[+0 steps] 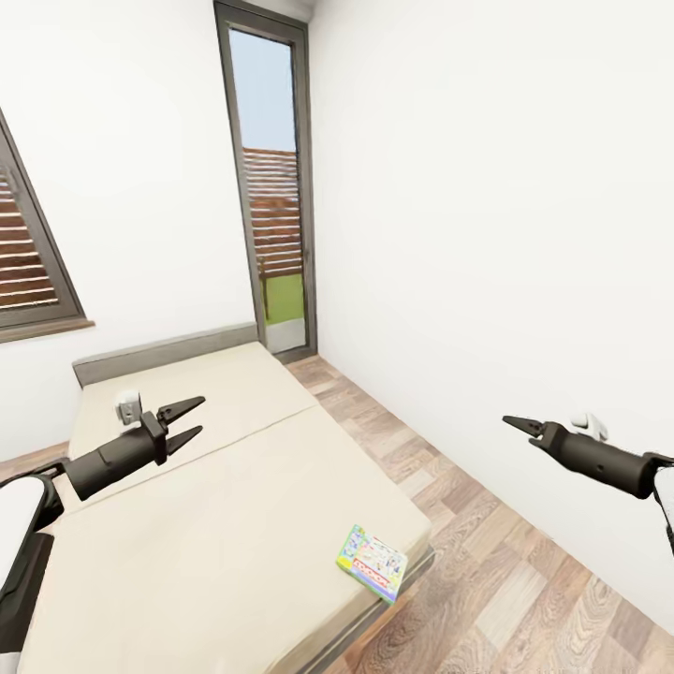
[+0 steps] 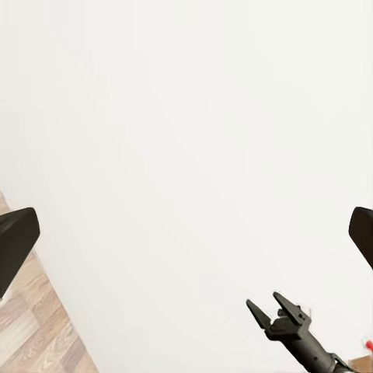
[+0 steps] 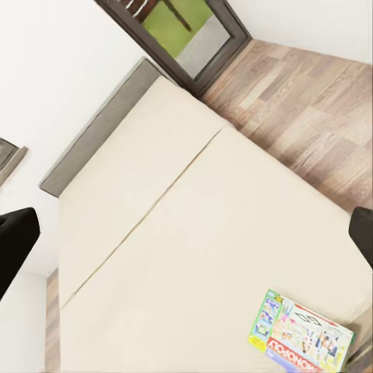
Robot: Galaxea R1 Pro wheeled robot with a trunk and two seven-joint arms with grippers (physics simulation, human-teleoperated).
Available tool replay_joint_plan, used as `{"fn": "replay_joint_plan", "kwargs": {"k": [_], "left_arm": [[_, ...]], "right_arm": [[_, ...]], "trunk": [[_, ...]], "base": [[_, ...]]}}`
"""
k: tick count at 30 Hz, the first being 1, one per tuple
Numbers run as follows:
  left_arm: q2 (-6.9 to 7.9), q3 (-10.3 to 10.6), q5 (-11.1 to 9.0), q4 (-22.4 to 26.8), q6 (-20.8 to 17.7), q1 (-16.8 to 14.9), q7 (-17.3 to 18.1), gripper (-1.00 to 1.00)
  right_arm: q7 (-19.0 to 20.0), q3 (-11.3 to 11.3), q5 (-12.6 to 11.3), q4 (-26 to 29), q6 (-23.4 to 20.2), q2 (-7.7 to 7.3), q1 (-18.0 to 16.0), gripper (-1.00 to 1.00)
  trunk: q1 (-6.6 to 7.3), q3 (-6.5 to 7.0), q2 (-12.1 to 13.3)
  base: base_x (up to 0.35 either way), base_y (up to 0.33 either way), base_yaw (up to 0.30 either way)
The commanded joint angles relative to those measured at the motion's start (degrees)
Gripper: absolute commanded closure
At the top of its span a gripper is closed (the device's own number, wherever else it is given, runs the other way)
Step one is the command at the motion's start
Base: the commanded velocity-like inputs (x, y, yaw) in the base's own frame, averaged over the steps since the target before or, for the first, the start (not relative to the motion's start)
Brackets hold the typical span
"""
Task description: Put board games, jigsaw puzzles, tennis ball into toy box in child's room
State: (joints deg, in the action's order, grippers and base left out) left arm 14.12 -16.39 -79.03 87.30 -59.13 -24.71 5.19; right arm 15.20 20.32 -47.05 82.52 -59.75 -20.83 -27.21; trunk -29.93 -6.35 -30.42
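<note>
Your left gripper (image 1: 192, 418) and right gripper (image 1: 518, 429) hover empty, jaws wide for pickup; the Monopoly board game (image 1: 372, 562) lies at the bed (image 1: 234, 487)'s near right corner.

The left arm (image 1: 56, 477) runs out of the head view at eight o'clock and the right arm (image 1: 618, 463) at four o'clock, so neither shows past its forearm, and the bed (image 1: 215, 487) is cut by the bottom edge toward seven o'clock. In the right wrist view the Monopoly box (image 3: 301, 334) lies at five o'clock with its lower edge cropped, and a blue strip under it may be a second box, too little showing to tell. In the left wrist view the right gripper (image 2: 273, 309) sits small at five o'clock, its arm cut off below, beside a red speck (image 2: 370, 344) too small to identify
</note>
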Motion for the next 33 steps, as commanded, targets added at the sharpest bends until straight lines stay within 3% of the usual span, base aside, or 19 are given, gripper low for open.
{"fn": "replay_joint_plan", "kwargs": {"k": [1, 6, 7, 12, 14, 15, 18, 25, 26, 30, 33], "left_arm": [[0.03, -0.1, 0.5, 0.0, -0.2, -0.1, 0.5, -1.0], [0.07, -0.1, 0.4, 0.0, -0.3, -0.1, 0.5, -1.0], [0.09, -0.1, 0.4, -0.1, -0.3, -0.2, 0.4, -1.0], [0.11, -0.1, 0.5, -0.2, -0.3, -0.3, 0.2, -1.0], [0.11, -0.2, 0.4, -0.2, -0.3, -0.4, 0.2, -1.0], [0.11, -0.5, 0.2, -0.3, -0.3, -0.4, 0.1, -1.0], [0.11, -0.5, 0.2, -0.4, -0.3, -0.4, 0.1, -1.0], [0.11, -0.6, 0.2, -0.6, -0.3, -0.4, 0.0, -1.0], [0.11, -0.6, 0.2, -0.6, -0.3, -0.4, 0.0, -1.0], [0.11, -0.6, 0.4, -0.6, -0.3, -0.4, 0.0, -1.0], [0.11, -0.6, 0.6, -0.6, -0.3, -0.4, -0.1, -1.0]], "right_arm": [[0.6, 0.1, 0.5, 0.0, -0.3, 0.55, 0.2, -1.0], [0.6, 0.1, 0.2, -0.1, -0.3, 1.96, 1.6, -1.0], [0.7, 0.1, -0.7, -0.1, -0.3, 2.88, 3.8, -1.0], [0.7, 0.2, -3.1, -1.0, -0.3, 3.47, 6.0, -1.0], [0.7, 0.3, -4.1, -2.8, -0.3, 3.58, 6.6, -1.0], [0.7, 0.2, -6.0, -9.2, -0.3, 3.77, 7.3, -1.0], [0.8, 0.0, -6.3, -11.1, -0.3, 3.92, 7.4, -1.0], [0.9, -1.5, -6.5, -20.8, -0.3, 8.2, 6.6, -1.0], [0.9, -1.5, -6.5, -20.8, -0.3, 8.2, 6.6, -1.0], [1.1, -4.1, -6.4, -26.9, -0.3, 9.58, 4.4, -1.0], [1.6, -5.7, -6.4, -28.6, -0.3, 9.87, 3.6, -1.0]], "trunk": [[-0.25, -0.24, -0.5], [-1.35, -0.93, -2.5], [-1.57, -1.1, -2.9], [-2.67, -1.95, -4.9], [-3.11, -2.29, -5.7], [-3.33, -2.47, -6.1], [-3.98, -3.01, -7.3], [-5.52, -4.26, -10.1], [-5.74, -4.44, -10.5], [-6.62, -5.16, -12.2], [-7.28, -5.7, -13.4]], "base": [[0.0, 0.0, -0.217], [0.0, 0.0, -0.173], [0.0, 0.0, -0.071], [0.0, 0.0, -0.039], [0.0, 0.0, -0.021], [0.0, 0.0, -0.005], [0.0, 0.0, -0.003], [0.0, 0.0, -0.001], [0.0, 0.0, 0.0], [0.0, 0.0, 0.0], [0.0, 0.0, 0.0]]}}
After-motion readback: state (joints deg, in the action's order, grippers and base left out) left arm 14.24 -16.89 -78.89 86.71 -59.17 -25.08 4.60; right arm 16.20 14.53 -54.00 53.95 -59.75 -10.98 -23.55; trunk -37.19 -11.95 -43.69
